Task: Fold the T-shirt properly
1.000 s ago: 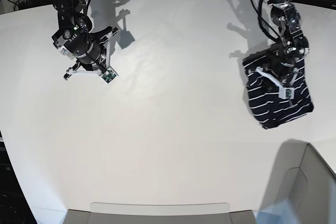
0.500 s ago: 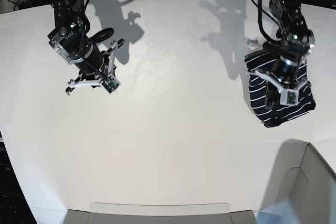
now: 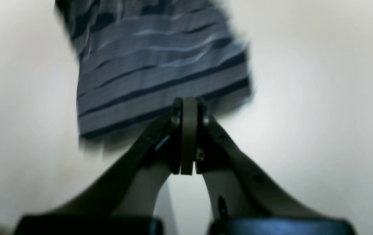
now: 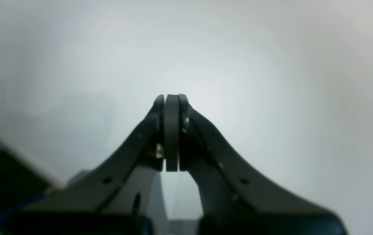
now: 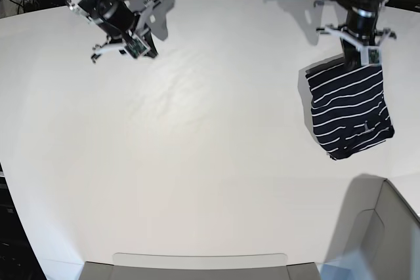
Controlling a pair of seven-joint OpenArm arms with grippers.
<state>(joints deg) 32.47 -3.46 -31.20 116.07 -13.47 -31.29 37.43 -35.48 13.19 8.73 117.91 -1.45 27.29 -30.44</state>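
The T-shirt lay as a compact folded rectangle on the tabletop, at the right side of the base view, with its long axis running from the far edge toward the near edge, slightly tilted. The left end effector was positioned at the far short edge of the garment; its jaws were pressed together with no fabric between them, and the wrist view showed the shirt directly ahead of the tips. The right end effector, likewise closed and empty, was well apart across the tabletop. The left arm was therefore nearer. The fold appeared essentially complete.
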